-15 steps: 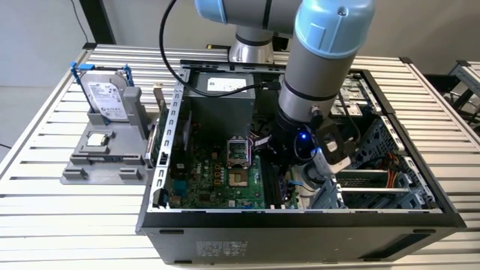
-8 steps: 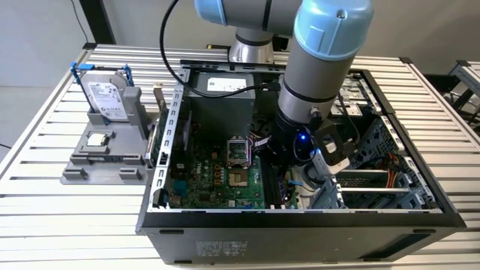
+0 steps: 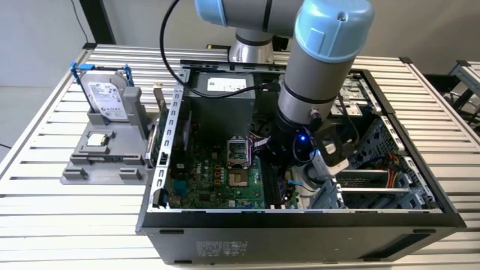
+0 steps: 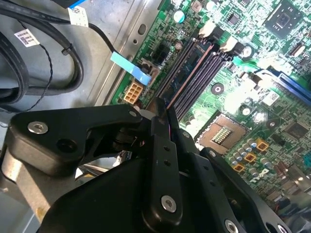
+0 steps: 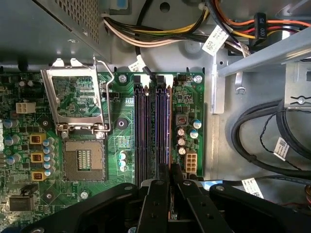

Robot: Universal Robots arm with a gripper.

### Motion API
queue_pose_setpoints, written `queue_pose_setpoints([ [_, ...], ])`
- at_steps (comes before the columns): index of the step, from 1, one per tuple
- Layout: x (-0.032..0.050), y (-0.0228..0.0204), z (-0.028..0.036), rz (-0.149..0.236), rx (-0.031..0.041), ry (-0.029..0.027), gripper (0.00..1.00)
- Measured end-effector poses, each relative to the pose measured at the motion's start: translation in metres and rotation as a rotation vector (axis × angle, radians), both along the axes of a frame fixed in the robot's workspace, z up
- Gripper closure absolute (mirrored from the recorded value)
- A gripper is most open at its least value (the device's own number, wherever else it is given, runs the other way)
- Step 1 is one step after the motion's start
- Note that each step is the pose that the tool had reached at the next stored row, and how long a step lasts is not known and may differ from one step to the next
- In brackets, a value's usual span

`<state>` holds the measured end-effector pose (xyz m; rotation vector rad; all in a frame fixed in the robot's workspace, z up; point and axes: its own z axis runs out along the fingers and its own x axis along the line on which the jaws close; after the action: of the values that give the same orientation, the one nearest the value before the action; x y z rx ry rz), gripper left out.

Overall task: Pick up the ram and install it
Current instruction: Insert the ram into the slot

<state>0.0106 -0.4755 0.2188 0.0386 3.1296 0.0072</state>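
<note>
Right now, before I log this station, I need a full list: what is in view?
table: one, silver slats, under everything
computer case: one, black, open, on the table
motherboard: one, green, on the case floor
processor socket: one, silver, empty, on the motherboard
memory slots: several, dark, beside the socket
power supply: one, grey, at the far end of the case
cables: a bundle, black, beside the motherboard
holder: one, grey, on the exterior view's left of the case
hard drive: one, silver, upright in the holder
processor chip: one, silver, on the holder
ram: one, dark, edge-on in the hand
arm: one, grey and blue, reaching into the case
hand: one, black, over the memory slots
</note>
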Motion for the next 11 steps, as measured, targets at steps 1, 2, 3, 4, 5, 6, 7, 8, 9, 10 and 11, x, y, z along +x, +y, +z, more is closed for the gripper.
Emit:
queue_pose_setpoints([
  [1, 0.0000, -0.0001, -0.0010, 0.000, 0.0005, 0.0001, 1.00],
  [2, 0.0000, -0.0001, -0.0020, 0.000, 0.0007, 0.0002, 1.00],
  [3, 0.0001, -0.0001, -0.0026, 0.000, 0.0008, 0.0002, 1.00],
  [4, 0.0001, 0.0000, -0.0026, 0.000, 0.0008, 0.0002, 1.00],
  [5, 0.0001, 0.0000, -0.0027, 0.000, 0.0008, 0.0003, 1.00],
  [6, 0.0001, 0.0000, -0.0027, 0.000, 0.0007, 0.0003, 1.00],
  [7, 0.0001, 0.0000, -0.0027, 0.000, 0.0008, 0.0004, 1.00],
  [8, 0.0001, 0.0000, -0.0027, 0.000, 0.0008, 0.0004, 1.00],
  [9, 0.0001, 0.0000, -0.0027, 0.000, 0.0009, 0.0005, 1.00],
  [10, 0.0001, 0.0000, -0.0028, 0.000, 0.0012, 0.0006, 1.00],
  [11, 0.0001, 0.0001, -0.0029, 0.000, 0.0018, 0.0007, 0.00],
])
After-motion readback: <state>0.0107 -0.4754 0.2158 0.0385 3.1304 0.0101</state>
